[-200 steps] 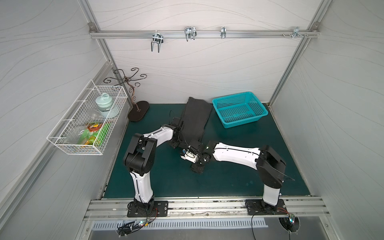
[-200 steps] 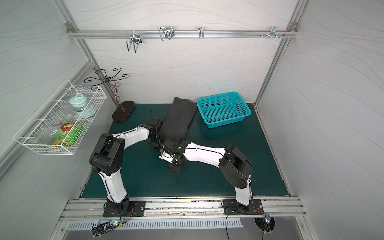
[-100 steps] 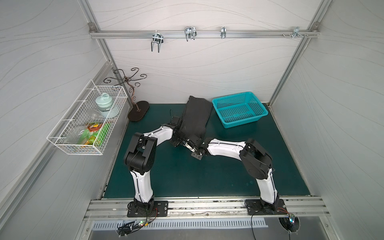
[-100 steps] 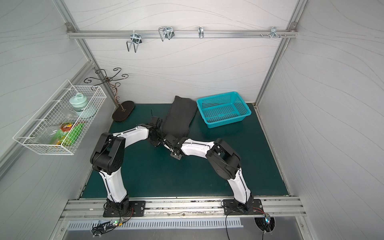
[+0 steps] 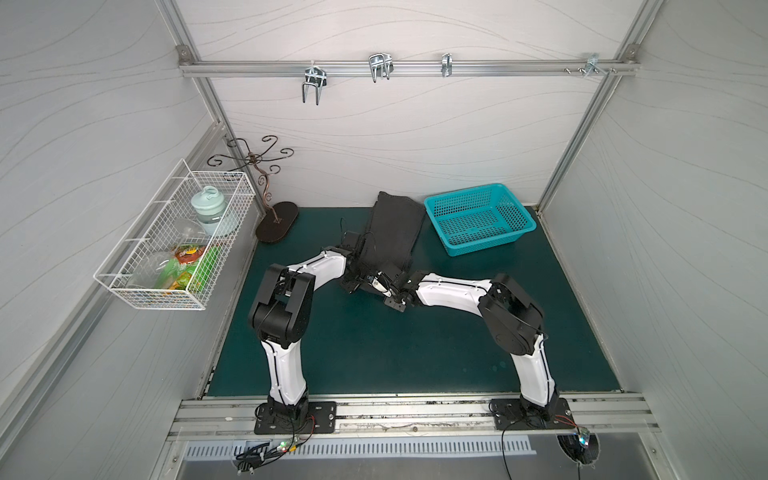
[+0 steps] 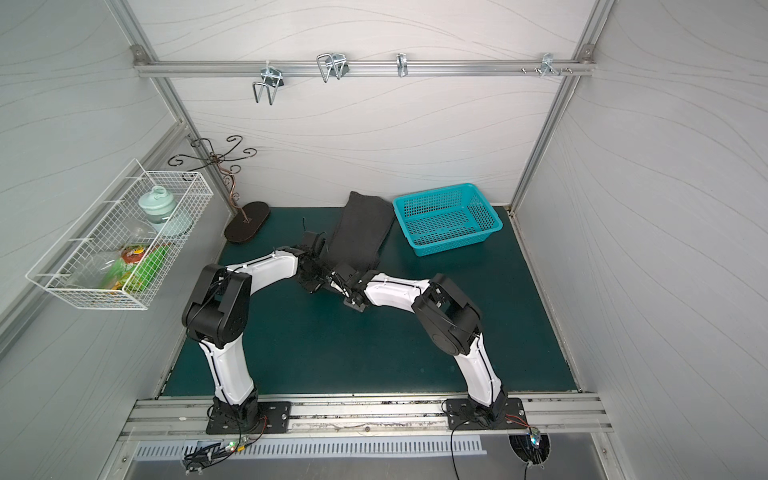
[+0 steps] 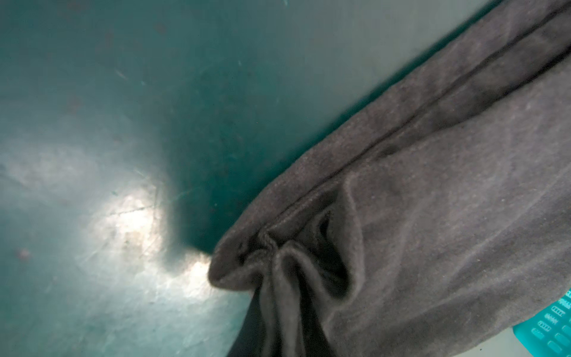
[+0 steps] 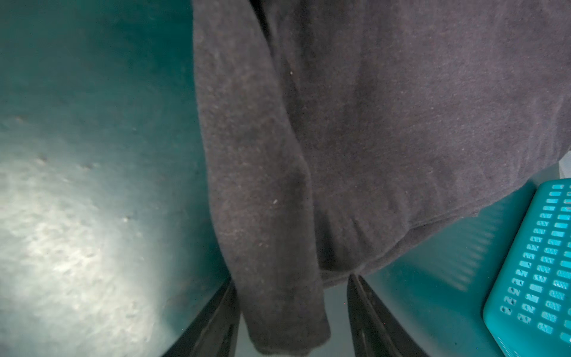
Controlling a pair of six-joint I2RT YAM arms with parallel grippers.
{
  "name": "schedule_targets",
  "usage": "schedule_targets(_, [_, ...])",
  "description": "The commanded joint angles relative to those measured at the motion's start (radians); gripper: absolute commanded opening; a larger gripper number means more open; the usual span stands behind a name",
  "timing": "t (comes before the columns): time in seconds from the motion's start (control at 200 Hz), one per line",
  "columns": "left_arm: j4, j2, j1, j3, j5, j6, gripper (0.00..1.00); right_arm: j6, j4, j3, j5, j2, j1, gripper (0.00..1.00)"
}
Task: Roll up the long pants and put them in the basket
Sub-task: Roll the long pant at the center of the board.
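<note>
In both top views the tabletop (image 5: pixel 374 353) has the pants (image 5: pixel 395 232) lying by the middle of its back edge, just beside the basket (image 5: pixel 478 220). The left end effector (image 5: pixel 355 279) pinches bunched cloth at their near end. The right end effector (image 8: pixel 290 279) is spread around a fold.

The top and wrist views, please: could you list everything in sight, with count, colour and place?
pants: one, dark grey, back middle of mat, beside basket
basket: one, teal, back right
mat: one, dark green, floor
wire rack: one, white, left wall
jar: one, pale green, in wire rack
packets: count unclear, green and red, in wire rack
stand: one, dark brown, back left corner
hooks: several, silver, back rail
left gripper: one, black, shut on pants
right gripper: one, black, open around pants' edge
</note>
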Motion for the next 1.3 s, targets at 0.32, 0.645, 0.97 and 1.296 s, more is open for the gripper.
schedule_targets(0.32, [-0.055,0.159,-0.026,-0.083,0.113,0.013,0.0,0.006,-0.034,0.031,-0.008,0.024,0.075,0.59])
schedule_targets(0.645, [-0.051,0.165,-0.026,-0.091,0.122,0.017,0.0,-0.013,-0.033,0.084,-0.029,0.076,-0.002,0.57])
schedule_targets(0.97, [-0.051,0.173,-0.025,-0.084,0.131,0.022,0.0,-0.006,-0.067,0.099,-0.093,0.092,-0.008,0.07])
schedule_targets(1.296, [-0.089,0.161,-0.025,-0.082,0.149,0.05,0.0,-0.008,-0.245,0.151,-0.389,0.081,-0.016,0.0])
